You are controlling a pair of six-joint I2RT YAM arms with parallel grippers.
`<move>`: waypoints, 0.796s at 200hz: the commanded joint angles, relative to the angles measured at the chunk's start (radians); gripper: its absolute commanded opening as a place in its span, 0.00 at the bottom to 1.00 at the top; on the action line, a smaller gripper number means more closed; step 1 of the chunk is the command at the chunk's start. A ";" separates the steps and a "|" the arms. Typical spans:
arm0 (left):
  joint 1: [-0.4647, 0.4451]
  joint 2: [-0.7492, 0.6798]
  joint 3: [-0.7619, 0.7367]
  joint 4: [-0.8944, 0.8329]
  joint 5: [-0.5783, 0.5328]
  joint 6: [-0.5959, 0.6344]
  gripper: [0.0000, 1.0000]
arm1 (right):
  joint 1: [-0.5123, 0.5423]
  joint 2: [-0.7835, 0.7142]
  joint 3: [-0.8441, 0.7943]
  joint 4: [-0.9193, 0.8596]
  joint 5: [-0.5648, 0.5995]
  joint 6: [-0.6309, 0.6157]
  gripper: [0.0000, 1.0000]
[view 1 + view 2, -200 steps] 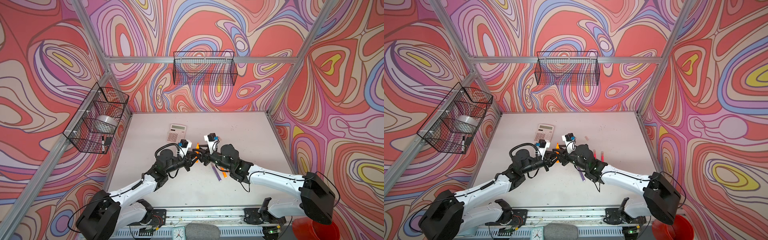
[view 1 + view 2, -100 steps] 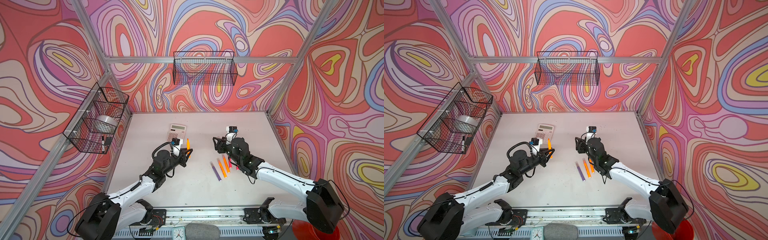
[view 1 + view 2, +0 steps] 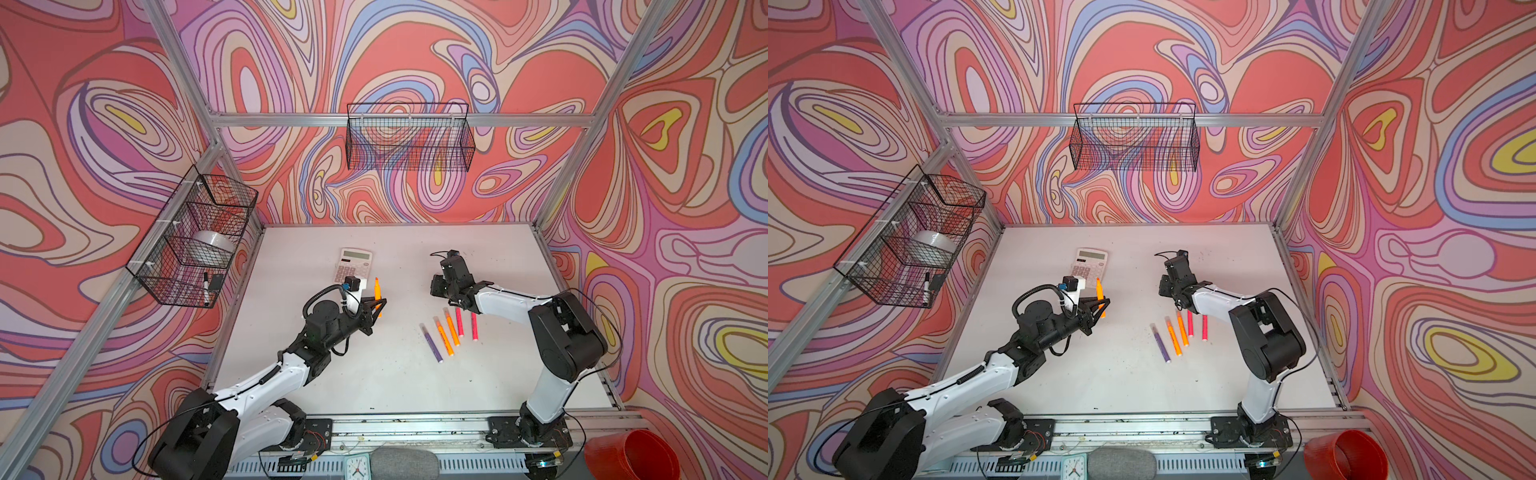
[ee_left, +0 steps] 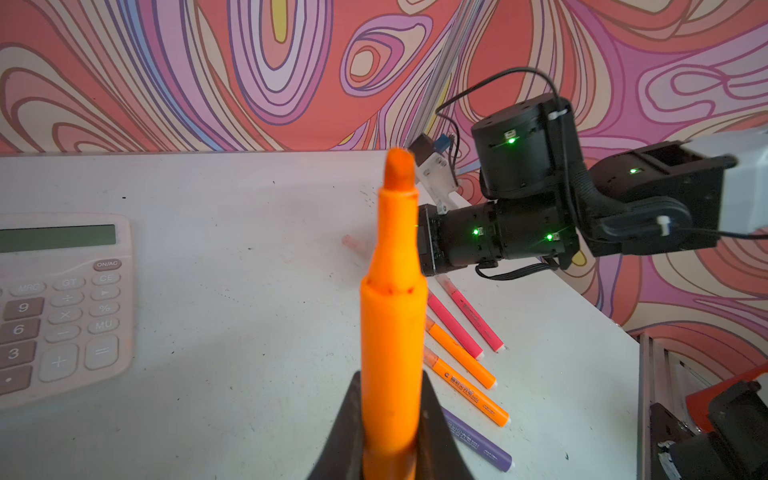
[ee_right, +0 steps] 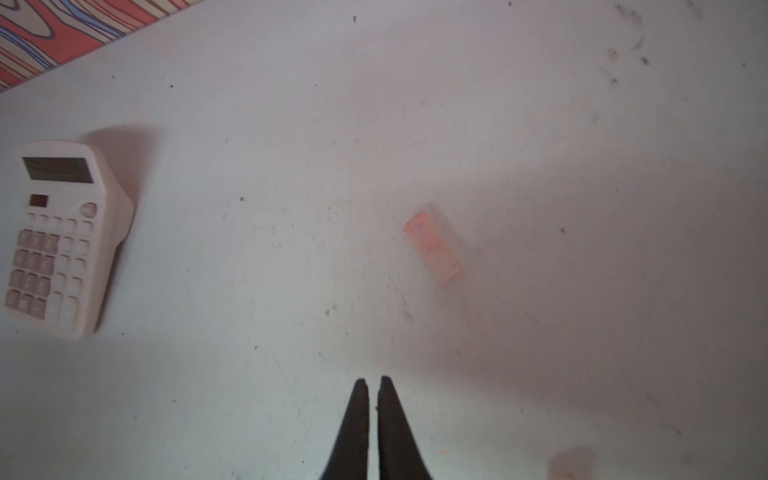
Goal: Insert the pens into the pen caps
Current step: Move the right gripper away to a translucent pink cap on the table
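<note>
The calculator (image 4: 62,299) carries the only clear writing: ON/AC, CE, MRC, GT, MU, the digits 9, 6 and 3, and the plus, equals and percent keys. Its screen is blank, and one side of it is cut off by the edge of the left wrist view. Small dark print runs along a lying orange pen (image 4: 469,392) and along the purple pen (image 4: 478,442) beside it, too small to read

The left gripper (image 4: 390,376) is clamped on the uncapped orange pen (image 4: 392,291). It holds the pen upright above the table (image 3: 374,382), just beside the calculator, and the pen's lower end sticks out below the fingers

The right gripper (image 5: 372,380) has its fingers together with nothing between them. It hangs over the table near a loose pale pink cap (image 5: 432,247). A pinkish blur (image 5: 571,463) at the edge of the right wrist view is cut off and cannot be made out. In both top views the right gripper's fingers are hidden under its own wrist
</note>
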 commanded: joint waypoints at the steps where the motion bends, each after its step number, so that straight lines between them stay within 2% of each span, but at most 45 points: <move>1: 0.000 -0.014 0.026 -0.001 0.012 -0.002 0.00 | -0.014 0.040 0.034 -0.039 -0.027 0.009 0.05; 34: 0.001 -0.005 0.029 0.002 0.020 -0.004 0.00 | -0.018 0.119 0.092 -0.078 0.004 -0.001 0.00; 159: 0.001 -0.026 0.026 0.002 0.027 -0.011 0.00 | -0.066 0.267 0.238 -0.128 0.132 -0.034 0.00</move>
